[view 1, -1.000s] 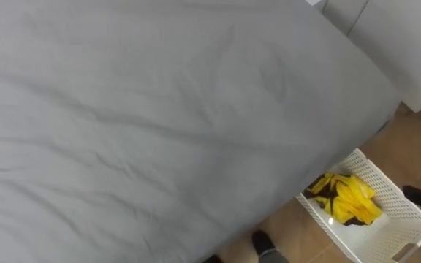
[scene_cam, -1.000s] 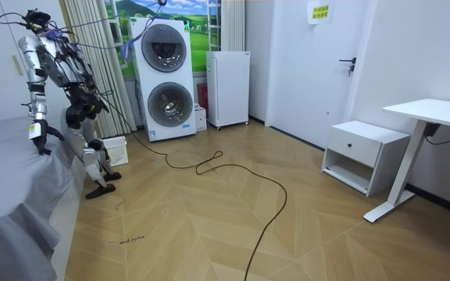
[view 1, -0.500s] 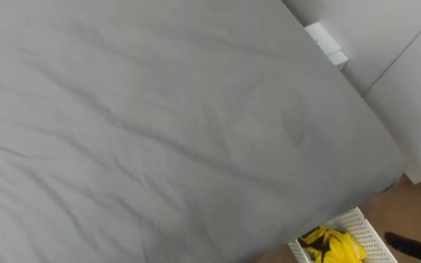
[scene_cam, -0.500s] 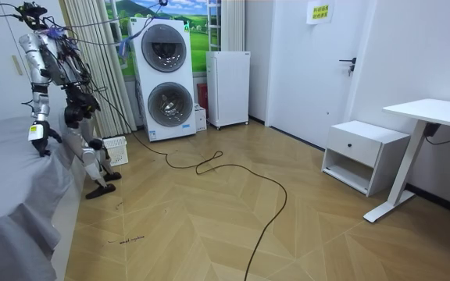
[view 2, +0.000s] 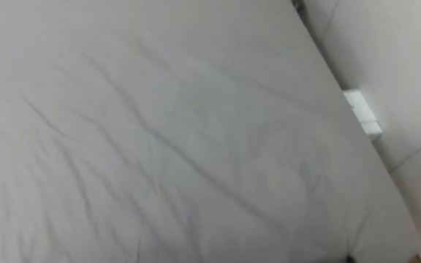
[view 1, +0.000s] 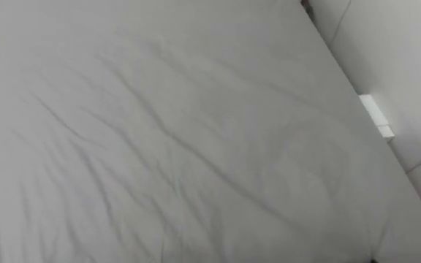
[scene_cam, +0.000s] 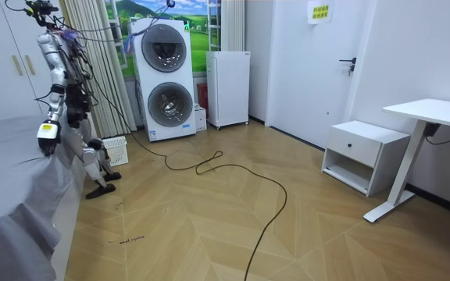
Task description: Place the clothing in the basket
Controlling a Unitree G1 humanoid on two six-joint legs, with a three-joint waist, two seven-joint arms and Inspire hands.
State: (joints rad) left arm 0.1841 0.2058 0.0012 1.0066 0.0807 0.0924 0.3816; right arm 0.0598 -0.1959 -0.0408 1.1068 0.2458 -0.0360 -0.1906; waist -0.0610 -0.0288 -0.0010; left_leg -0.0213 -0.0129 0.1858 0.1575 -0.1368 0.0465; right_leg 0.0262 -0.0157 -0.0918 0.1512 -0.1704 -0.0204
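Note:
I stand at the side of a bed (view 1: 159,146) with a wrinkled grey sheet (view 2: 152,153), at the room view's left. The white slatted basket (scene_cam: 114,149) sits on the wooden floor just behind my feet, near the curtain. My left hand (scene_cam: 47,141) hangs at my side above the edge of the bed (scene_cam: 6,168); it is too small there to tell how it is held. No garment lies on the stretch of sheet that I see.
A white wall with a small socket plate (view 1: 377,118) runs along the far side of the bed. Stacked washing machines (scene_cam: 162,78) and a white cabinet (scene_cam: 227,87) stand beyond the basket. A bedside table (scene_cam: 363,154) and desk (scene_cam: 432,117) stand at the room view's right.
My view has swung up across the bed, so the basket with the yellow garment has slid out at the lower right. In the room view I have straightened up.

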